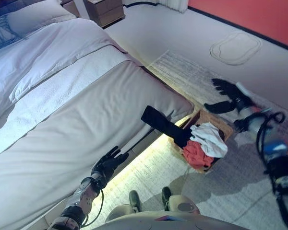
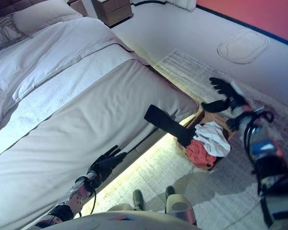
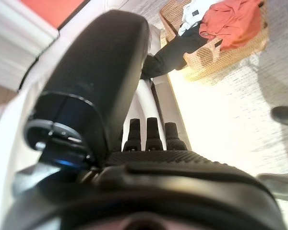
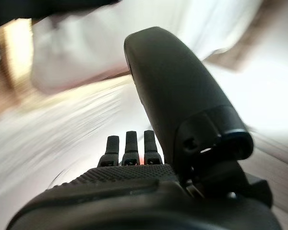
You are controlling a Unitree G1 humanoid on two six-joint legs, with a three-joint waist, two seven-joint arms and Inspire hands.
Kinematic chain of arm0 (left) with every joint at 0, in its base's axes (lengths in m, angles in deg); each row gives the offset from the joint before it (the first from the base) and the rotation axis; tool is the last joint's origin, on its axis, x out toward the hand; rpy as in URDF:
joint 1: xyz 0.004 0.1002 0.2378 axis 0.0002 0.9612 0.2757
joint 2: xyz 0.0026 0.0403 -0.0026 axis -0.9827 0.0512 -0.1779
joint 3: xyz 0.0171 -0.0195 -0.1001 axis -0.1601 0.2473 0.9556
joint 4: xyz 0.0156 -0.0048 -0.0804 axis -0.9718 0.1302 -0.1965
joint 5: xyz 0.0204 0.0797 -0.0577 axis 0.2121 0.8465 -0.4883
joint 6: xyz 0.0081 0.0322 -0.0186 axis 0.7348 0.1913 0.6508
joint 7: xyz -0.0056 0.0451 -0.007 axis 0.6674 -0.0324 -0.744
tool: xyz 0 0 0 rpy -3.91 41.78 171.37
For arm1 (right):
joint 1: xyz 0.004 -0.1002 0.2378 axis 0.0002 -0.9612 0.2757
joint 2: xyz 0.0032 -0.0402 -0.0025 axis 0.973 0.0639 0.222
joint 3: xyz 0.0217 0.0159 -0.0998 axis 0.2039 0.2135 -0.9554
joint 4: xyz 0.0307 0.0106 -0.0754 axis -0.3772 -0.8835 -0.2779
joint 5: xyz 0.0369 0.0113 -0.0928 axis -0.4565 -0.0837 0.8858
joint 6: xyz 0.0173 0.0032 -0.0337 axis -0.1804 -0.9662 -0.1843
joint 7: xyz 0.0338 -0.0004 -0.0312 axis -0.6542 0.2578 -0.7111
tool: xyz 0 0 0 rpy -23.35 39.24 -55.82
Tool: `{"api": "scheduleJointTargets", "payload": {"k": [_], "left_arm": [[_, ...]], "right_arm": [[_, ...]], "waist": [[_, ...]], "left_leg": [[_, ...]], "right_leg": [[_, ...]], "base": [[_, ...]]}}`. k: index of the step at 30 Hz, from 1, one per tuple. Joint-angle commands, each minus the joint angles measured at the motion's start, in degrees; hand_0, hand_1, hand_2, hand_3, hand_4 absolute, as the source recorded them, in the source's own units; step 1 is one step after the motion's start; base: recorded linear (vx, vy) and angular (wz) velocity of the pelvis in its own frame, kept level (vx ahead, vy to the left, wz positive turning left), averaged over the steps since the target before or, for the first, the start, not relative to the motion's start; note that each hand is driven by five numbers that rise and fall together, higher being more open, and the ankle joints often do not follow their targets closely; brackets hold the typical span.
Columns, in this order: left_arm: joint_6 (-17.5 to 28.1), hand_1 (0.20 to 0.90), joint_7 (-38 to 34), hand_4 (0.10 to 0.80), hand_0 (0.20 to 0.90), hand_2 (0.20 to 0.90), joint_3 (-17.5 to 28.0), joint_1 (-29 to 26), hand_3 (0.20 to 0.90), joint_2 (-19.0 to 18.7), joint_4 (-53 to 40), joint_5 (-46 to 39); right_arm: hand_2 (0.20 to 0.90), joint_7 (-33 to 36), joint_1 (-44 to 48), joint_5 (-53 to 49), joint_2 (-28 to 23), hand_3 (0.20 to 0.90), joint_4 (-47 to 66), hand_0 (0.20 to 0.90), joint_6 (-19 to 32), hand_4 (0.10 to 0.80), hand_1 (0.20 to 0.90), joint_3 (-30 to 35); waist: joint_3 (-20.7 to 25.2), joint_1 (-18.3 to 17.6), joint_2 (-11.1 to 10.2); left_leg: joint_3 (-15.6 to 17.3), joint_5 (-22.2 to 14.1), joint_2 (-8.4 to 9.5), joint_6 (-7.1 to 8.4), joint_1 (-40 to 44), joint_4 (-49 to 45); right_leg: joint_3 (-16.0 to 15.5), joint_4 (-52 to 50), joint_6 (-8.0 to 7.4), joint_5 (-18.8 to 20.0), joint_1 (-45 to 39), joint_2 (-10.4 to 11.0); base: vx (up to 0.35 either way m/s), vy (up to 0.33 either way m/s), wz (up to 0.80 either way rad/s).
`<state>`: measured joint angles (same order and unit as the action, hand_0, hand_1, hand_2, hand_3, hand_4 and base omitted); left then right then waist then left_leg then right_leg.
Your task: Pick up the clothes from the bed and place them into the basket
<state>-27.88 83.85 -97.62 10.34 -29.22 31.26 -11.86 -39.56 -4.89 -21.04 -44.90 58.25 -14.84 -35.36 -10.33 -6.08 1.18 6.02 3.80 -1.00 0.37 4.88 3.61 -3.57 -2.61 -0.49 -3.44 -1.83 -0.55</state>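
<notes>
A woven basket (image 1: 227, 130) stands on the rug by the bed's foot corner. It holds a white garment (image 1: 210, 138) and a red garment (image 1: 198, 154). A black garment (image 1: 164, 124) hangs from the bed's corner over the basket's rim; it also shows in the left wrist view (image 3: 175, 50) beside the basket (image 3: 230, 50). My left hand (image 1: 108, 165) is open and empty at the bed's near edge. My right hand (image 1: 228, 97) is open and empty above the floor just beyond the basket.
The bed (image 1: 77, 115) with a white cover fills the left side, with pillows (image 1: 33, 17) at its head. A wooden nightstand (image 1: 104, 10) stands at the back. A pale patterned rug (image 1: 192, 76) lies beside the bed. A red wall (image 1: 249, 17) runs along the back right.
</notes>
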Motion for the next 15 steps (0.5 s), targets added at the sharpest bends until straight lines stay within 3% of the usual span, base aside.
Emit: {"api": "scheduleJointTargets", "payload": {"k": [1,4,6,15], "left_arm": [[3.65,0.900,-0.51,0.800,0.900,0.900,1.89,-0.54,0.900,3.42,1.56,1.76],[5.64,0.900,-2.08,0.800,0.900,0.900,2.03,-0.28,0.900,5.31,2.38,1.04],[6.45,0.900,-3.41,0.800,0.900,0.900,2.22,-0.54,0.900,5.96,3.21,0.48],[12.14,0.900,-2.46,0.800,0.900,0.900,0.61,-0.55,0.900,4.45,5.25,6.95]], "right_arm": [[0.900,6.57,-3.80,-0.36,5.12,0.900,1.79,0.900,10.07,0.800,0.900,-1.04],[0.900,6.14,-4.98,1.04,10.28,0.900,-1.61,0.900,11.71,0.800,0.900,-5.19],[0.900,2.89,-5.26,-0.13,11.99,0.900,-3.46,0.900,9.70,0.800,0.900,-7.68],[0.900,1.86,-3.43,2.77,9.79,0.900,-4.37,0.900,9.48,0.800,0.900,-15.10]], "waist": [[5.07,0.53,-0.86],[5.39,0.89,-1.06],[5.47,1.51,-1.16],[6.01,5.54,-2.43]], "left_leg": [[-2.46,-2.65,2.08,0.06,0.11,1.39],[-2.51,-2.73,1.96,0.05,0.01,1.39],[-2.94,-2.57,1.98,-0.09,-0.19,1.39],[-6.25,-1.83,2.55,-0.30,-0.60,1.39]], "right_leg": [[1.03,4.29,-1.14,5.30,-0.34,-0.16],[0.75,5.54,-1.19,5.81,-0.81,0.09],[0.26,5.23,-1.13,5.50,-0.96,0.23],[-3.83,5.86,-1.11,5.26,-2.65,0.88]], "base": [[0.027,0.015,0.23],[0.016,0.009,0.11],[0.021,0.000,0.14],[0.032,-0.032,0.22]]}}
